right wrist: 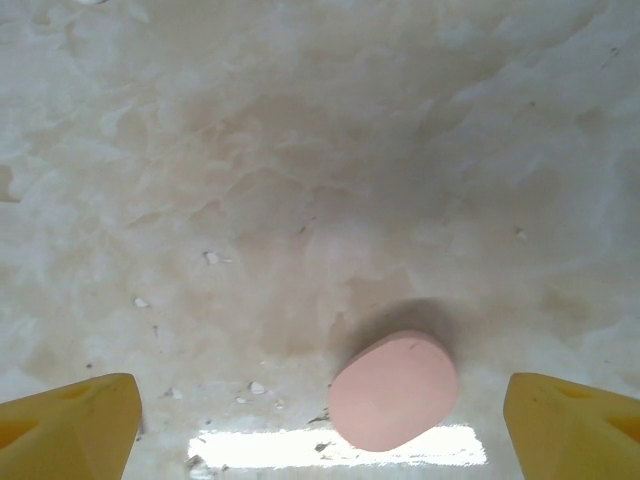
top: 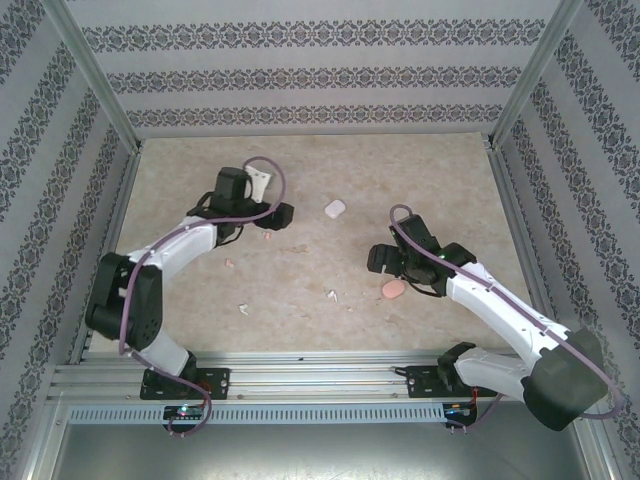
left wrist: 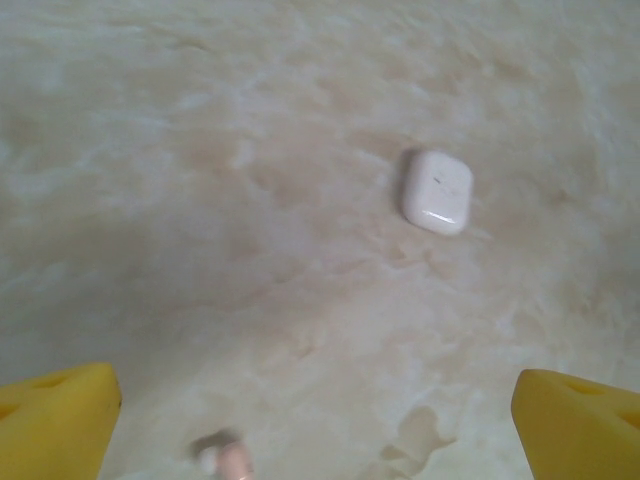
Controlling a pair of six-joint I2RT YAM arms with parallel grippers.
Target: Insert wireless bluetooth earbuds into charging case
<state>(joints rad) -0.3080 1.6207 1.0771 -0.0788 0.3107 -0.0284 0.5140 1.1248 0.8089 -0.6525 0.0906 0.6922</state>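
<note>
A closed white case [top: 335, 209] lies mid-table, and in the left wrist view the white case [left wrist: 437, 190] is ahead and to the right of my left gripper [left wrist: 315, 420]. That left gripper [top: 281, 216] is open, its yellow fingertips [left wrist: 55, 420] wide apart, with a pale-pink earbud [left wrist: 225, 460] on the table low between them. A pink case [top: 393, 290] lies closed by my right gripper [top: 385, 262]. In the right wrist view the right gripper [right wrist: 320, 425] is open over the pink case [right wrist: 393, 390], nearer its right fingertip. Loose earbuds [top: 229, 264], [top: 243, 309], [top: 332, 295] lie apart.
The marbled beige table [top: 320, 330] is ringed by patterned walls and a metal frame [top: 110, 110]. Small white crumbs [right wrist: 212, 258] dot the surface near the pink case. A bright glare strip [right wrist: 260, 447] lies just below that case.
</note>
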